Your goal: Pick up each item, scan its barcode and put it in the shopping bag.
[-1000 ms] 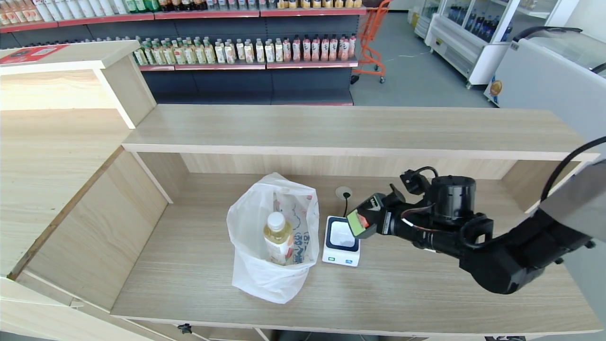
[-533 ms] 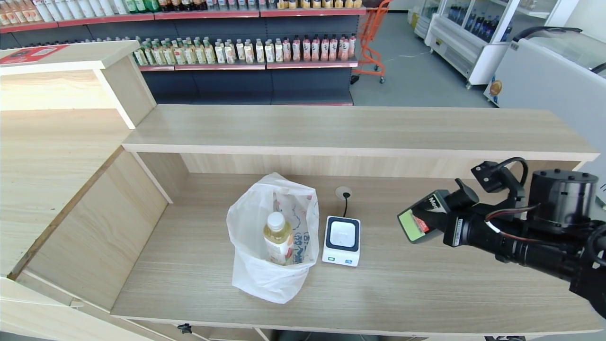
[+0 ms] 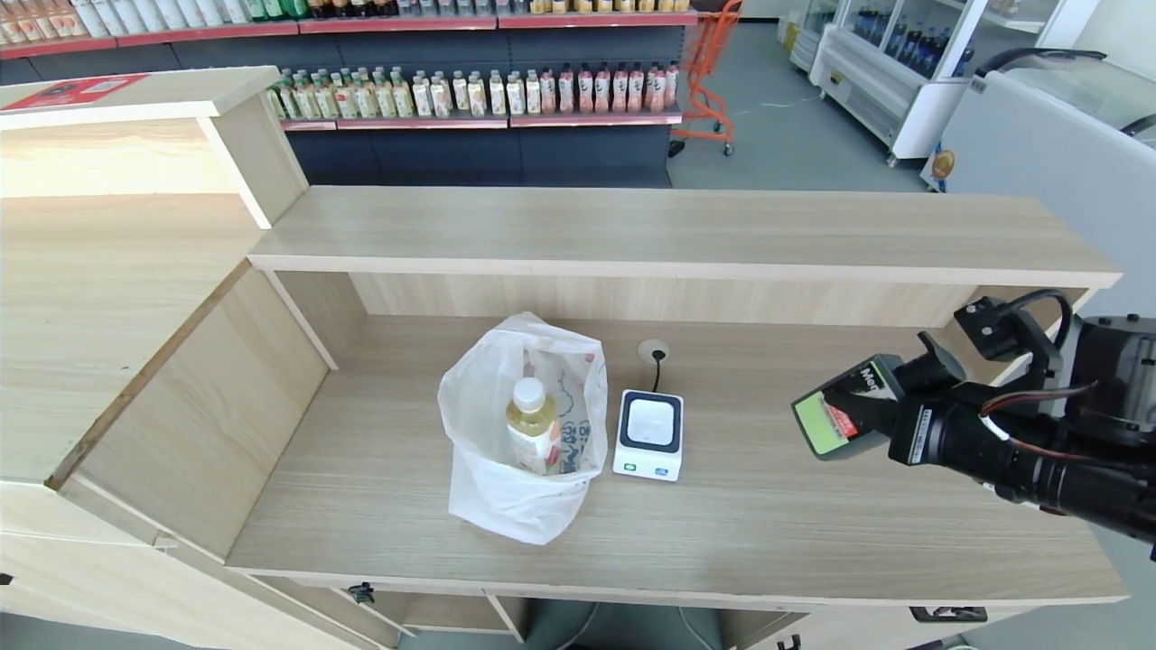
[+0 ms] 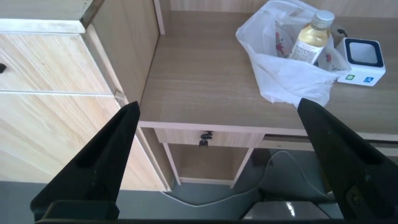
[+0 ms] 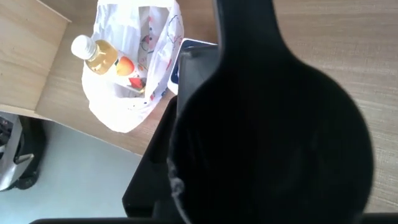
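Observation:
A white plastic shopping bag [image 3: 488, 469] stands open on the counter with a yellow drink bottle [image 3: 531, 431] upright inside. Just right of it lies the white barcode scanner [image 3: 648, 433]. My right gripper [image 3: 874, 404] hangs above the counter's right part, well right of the scanner, shut on a small black box with a green and red face [image 3: 829, 422]. In the right wrist view that box [image 5: 267, 124] is a dark shape over most of the scanner, right of the bag [image 5: 121, 93]. My left gripper [image 4: 217, 165] is open, low beside the counter's front edge, with the bag [image 4: 283, 65] beyond it.
A raised wooden ledge [image 3: 686, 235] runs along the back of the counter, and a side wall [image 3: 199, 397] closes its left end. The scanner's cable goes into a hole [image 3: 653, 349] behind it. Store shelves with bottles [image 3: 470, 90] stand beyond.
My right gripper has carried the small box from just over the scanner to the right, away from it. The head camera has also shifted a little.

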Controlling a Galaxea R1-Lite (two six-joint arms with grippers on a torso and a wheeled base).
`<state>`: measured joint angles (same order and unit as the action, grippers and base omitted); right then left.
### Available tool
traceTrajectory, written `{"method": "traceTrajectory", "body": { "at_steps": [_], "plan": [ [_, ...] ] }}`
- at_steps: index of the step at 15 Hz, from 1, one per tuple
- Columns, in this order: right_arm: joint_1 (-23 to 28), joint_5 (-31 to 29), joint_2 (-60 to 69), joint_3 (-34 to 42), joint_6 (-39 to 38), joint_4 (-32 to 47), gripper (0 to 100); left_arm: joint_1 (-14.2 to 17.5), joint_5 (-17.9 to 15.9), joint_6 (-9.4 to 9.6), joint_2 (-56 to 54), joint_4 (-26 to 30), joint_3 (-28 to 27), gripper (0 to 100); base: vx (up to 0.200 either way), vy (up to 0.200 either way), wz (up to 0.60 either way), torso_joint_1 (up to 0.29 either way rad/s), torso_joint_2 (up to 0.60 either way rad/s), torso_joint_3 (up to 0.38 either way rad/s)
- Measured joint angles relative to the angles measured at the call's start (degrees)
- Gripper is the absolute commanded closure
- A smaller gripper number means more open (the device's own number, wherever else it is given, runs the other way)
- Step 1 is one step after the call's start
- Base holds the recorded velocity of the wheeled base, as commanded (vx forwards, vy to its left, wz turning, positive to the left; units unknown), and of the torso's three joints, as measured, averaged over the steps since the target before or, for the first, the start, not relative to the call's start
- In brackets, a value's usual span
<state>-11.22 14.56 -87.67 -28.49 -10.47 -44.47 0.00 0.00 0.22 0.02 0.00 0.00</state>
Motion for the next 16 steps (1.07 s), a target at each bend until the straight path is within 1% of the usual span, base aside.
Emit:
{"method": "traceTrajectory", "body": {
  "at_steps": [2, 7, 9, 10, 11, 13, 16],
  "plan": [
    [1.19, -0.11, 0.02, -0.2, -1.51, 0.13, 100, 0.0, 0.0, 0.07, 0.0, 0.0, 0.0, 0, 0.0, 0.2, 0.0, 0.007, 0.0, 0.002],
    [2.15, 0.16, -0.85, -1.02, -3.1, 1.78, 100, 0.0, 0.05, 0.02, 0.0, 0.0, 0.0, 0, 0.0, 0.0, 0.0, 0.0, 0.0, 0.0],
    [2.12, -0.22, -2.54, -1.68, -0.2, 1.43, 100, 0.0, 0.0, 0.02, 0.0, 0.0, 0.0, 0, 0.0, 0.0, 0.0, 0.0, 0.0, 0.0],
    [2.05, -0.2, -4.05, -2.32, 4.01, 1.19, 100, 0.0, 0.05, 0.02, 0.0, 0.0, 0.0, 0, 0.0, 0.0, 0.0, 0.0, 0.0, 0.0],
    [1.79, -0.22, -5.99, -3.58, 6.57, 0.55, 100, -0.02, 0.05, 0.02, 0.0, 0.0, 0.0, 0, 0.0, 0.0, 0.0, 0.0, 0.0, 0.0],
    [0.02, -0.33, -10.28, -7.29, 8.62, -1.01, 100, 0.0, 0.05, 0.02, 0.0, 0.0, 0.0, 0, 0.0, 0.0, 0.0, 0.0, 0.0, 0.0],
    [-4.22, -0.5, -18.97, -15.95, 9.94, -7.39, 100, 0.0, 0.07, 0.02, 0.0, 0.0, 0.0, 0, 0.0, 0.0, 0.0, 0.0, 0.0, 0.0]
  ]
}}
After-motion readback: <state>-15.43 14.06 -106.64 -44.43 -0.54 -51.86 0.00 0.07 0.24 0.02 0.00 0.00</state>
